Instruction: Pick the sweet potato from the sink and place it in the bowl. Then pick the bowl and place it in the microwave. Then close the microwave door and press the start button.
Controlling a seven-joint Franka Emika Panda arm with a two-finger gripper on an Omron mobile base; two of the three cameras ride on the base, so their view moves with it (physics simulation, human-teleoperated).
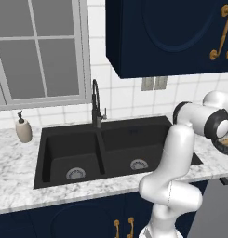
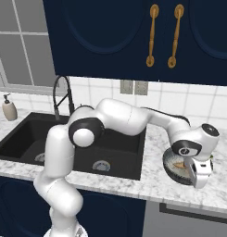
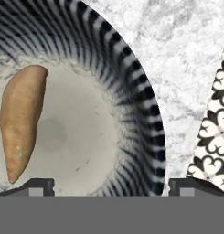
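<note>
The small, tapered orange-brown sweet potato (image 3: pixel 21 121) lies loose at the left of the hand view on the pale floor of the shallow round bowl (image 3: pixel 131 91), whose sloping wall is streaked black and white; in the right base view that bowl sits at the lower right on the speckled white marble counter (image 2: pixel 152 185), just beside the black sink. The two-finger gripper (image 3: pixel 111 186) hangs right over the bowl with its jaws wide apart and nothing between them, one tip at each lower corner of the hand view. The likely trouble, as I judge it, is in taking up the bowl: the wall is shallow and flared, so a pinch on the rim could slip, tilt the bowl and roll the root out, or a finger coming down inside could push the root against the wall. The tip at lower right seems to stand outside the rim over bare counter, close to the patterned black-and-white floor edge. Both basins of the matte black double sink (image 1: pixel 103 148) at the middle of the left base view hold nothing but their round silver drains.
</note>
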